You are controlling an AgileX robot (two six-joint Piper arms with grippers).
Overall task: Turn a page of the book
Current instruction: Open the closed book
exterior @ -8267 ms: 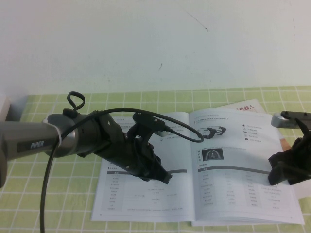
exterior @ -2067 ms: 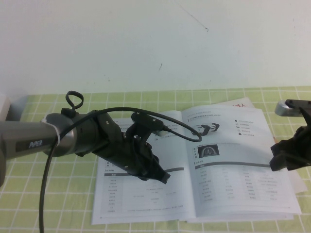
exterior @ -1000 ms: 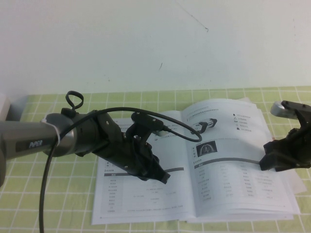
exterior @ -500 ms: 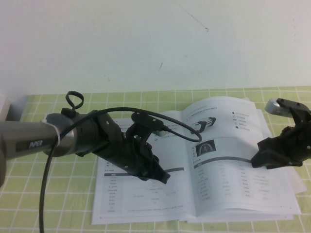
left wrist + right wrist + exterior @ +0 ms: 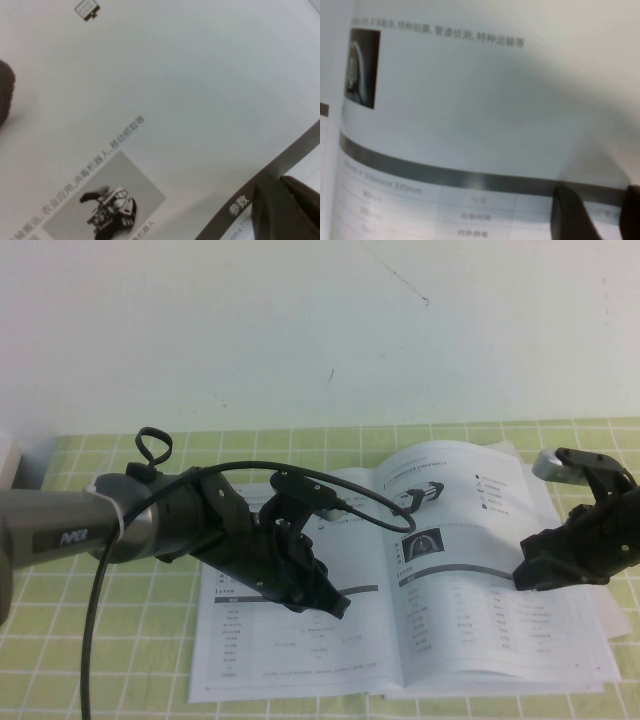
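Pinning the book's point(image 5: 300, 640) left leaf, lower centre of the high view: my left gripper point(image 5: 325, 600), pressed down, presumably so the spine stays put; its finger state I cannot tell. My right gripper point(image 5: 540, 572), right of frame, sits at the bowed outer edge of the page point(image 5: 455, 570), fingers point(image 5: 572, 215) part-open, sheet apparently between them, grip unconfirmed.

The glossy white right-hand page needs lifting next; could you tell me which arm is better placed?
The right arm, probably. Its claw sits at the glossy white page's outer edge, while the left claw rests on the thin white booklet's left page.
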